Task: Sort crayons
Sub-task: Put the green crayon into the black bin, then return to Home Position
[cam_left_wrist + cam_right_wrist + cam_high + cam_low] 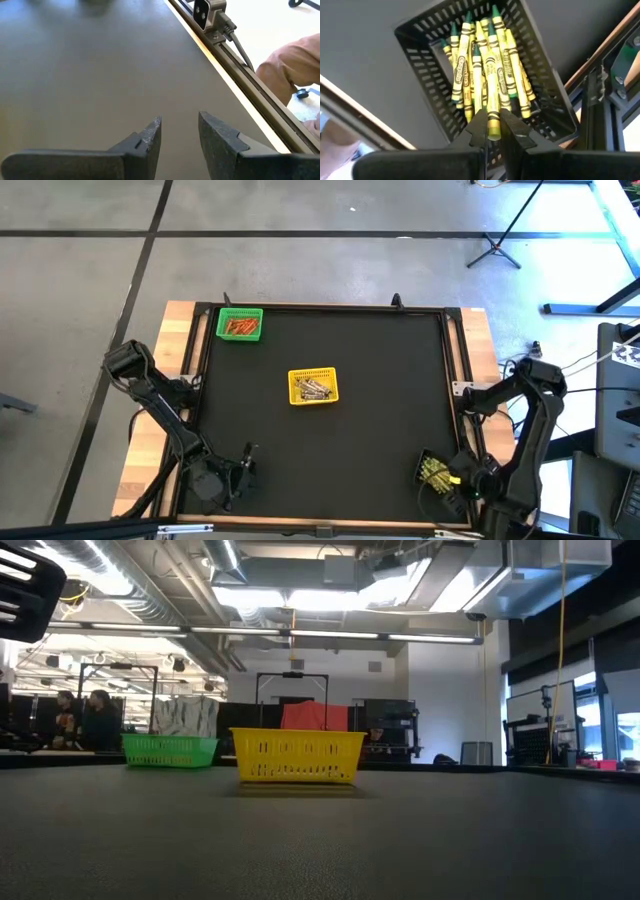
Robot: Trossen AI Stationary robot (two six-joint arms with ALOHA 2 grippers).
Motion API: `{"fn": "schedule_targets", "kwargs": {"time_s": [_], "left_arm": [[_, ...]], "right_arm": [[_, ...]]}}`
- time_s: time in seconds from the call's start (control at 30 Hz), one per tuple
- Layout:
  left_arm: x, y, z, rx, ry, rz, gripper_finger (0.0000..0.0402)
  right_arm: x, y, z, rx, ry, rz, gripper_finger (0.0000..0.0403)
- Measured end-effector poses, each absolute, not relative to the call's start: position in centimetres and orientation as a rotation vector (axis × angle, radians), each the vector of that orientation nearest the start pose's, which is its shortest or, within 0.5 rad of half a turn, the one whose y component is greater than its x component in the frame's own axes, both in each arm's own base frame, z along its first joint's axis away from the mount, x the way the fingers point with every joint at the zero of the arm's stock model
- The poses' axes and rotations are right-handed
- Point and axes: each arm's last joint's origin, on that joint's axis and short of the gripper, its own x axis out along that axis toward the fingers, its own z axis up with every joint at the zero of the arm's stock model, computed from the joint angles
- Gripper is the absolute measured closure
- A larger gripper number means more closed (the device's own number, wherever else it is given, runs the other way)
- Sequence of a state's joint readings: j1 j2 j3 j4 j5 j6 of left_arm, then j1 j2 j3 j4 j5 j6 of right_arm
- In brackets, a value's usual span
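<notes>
Fingers of the left gripper (179, 137) stand apart w/ a clear gap, nothing between them, low over bare black tabletop (330, 450) at the near-left corner; in the high view the left gripper (240, 470) sits well apart from every basket; a person's tan sleeve (290, 62) shows beyond the tabletop edge in the left wrist view.

Green basket (240, 325) at the far-left corner holds orange/red crayons (241, 327); yellow basket (313, 386) near the middle holds more sticks, colours too small to tell; in the low view the green basket (168, 750) stands left of and behind the yellow basket (297, 757); people show in the room beyond, far left.

Black basket (540, 65) lies at the near-right corner, touching nothing else on the mat; it's packed w/ yellow and green crayons (485, 65); right gripper (492, 127) hangs right over it, fingers nearly closed, pinching the end of one yellow crayon (492, 107) that lies among the rest; in the high view the right gripper (470, 480) is right over the black basket (432, 470).
</notes>
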State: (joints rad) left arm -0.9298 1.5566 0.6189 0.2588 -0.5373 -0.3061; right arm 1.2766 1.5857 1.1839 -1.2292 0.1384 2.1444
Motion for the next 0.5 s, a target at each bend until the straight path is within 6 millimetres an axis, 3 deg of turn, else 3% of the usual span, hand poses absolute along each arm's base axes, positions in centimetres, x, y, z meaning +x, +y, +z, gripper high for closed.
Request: {"fn": "schedule_targets", "kwargs": {"time_s": [0.13,0.33,0.5], "left_arm": [[18.2,-21.6,14.7,0.161,0.555,-0.288,0.0288],[18.4,-21.4,14.7,0.163,0.556,-0.281,0.0288],[18.5,-21.4,14.8,0.179,0.551,-0.287,0.0288]], "right_arm": [[8.2,25.7,22.4,0.604,1.327,-0.713,0.0361],[8.2,25.8,22.5,0.634,1.334,-0.727,0.0260],[9.5,25.7,25.0,0.720,1.325,-0.691,0.0193]]}}
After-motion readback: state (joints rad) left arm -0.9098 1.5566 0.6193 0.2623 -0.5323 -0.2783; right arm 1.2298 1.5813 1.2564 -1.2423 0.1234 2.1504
